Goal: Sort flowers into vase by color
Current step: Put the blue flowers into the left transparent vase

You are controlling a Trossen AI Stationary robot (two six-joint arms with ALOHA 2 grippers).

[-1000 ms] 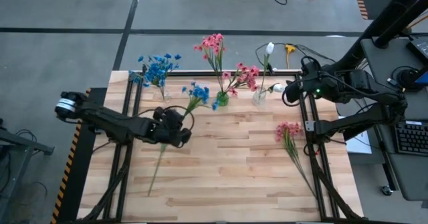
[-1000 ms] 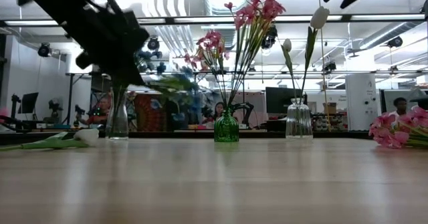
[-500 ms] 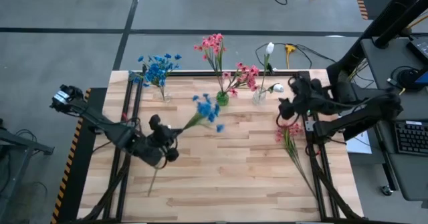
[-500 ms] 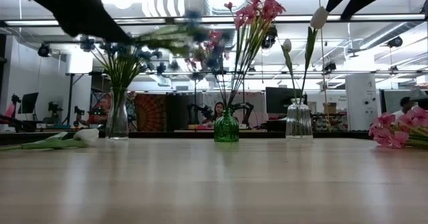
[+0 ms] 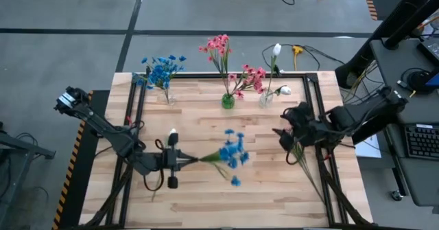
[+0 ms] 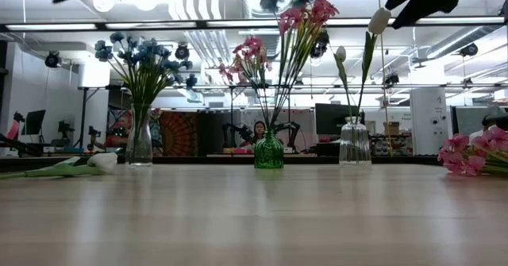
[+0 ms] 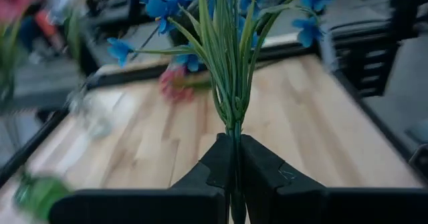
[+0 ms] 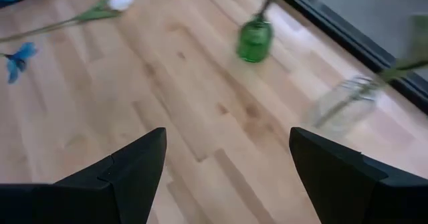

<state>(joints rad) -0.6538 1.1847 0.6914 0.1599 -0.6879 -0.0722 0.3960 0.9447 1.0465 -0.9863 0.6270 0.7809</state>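
My left gripper [image 5: 180, 161] is up over the table's near left part, shut on a blue flower [image 5: 233, 154] that points toward the table's right. My right gripper [image 5: 282, 132] is open and hovers by the pink flower [image 5: 296, 147], which lies flat near the right edge. A white tulip bud [image 5: 173, 131] lies on the table beside the left arm. At the far edge stand three vases: a clear vase [image 5: 167, 97] with blue flowers, a green vase [image 5: 228, 101] with pink ones, and a clear vase [image 5: 266, 98] with white ones. My left gripper pinches the blue flower's green stem [image 7: 234, 158] between its two fingers, just below where the stalks branch out. The fingers come level, from the table's left, along the stem. The flower is lifted clear, and its blossoms [image 7: 164, 3] spread out ahead of the fingertips.
Black frame rails [image 5: 137, 113] run along the table's left, right and far sides. The lying white tulip [image 6: 87, 164] is low on the table's left. The middle and near parts of the wooden table [image 5: 226, 202] hold nothing else. Desks and people show in the room beyond.
My left gripper has risen and moved toward the near edge while turning. The blue flower has swung from pointing at the far edge to pointing right, carried well above the table. My right gripper has moved from beside the white-flower vase toward the near edge, over the lying pink flower.
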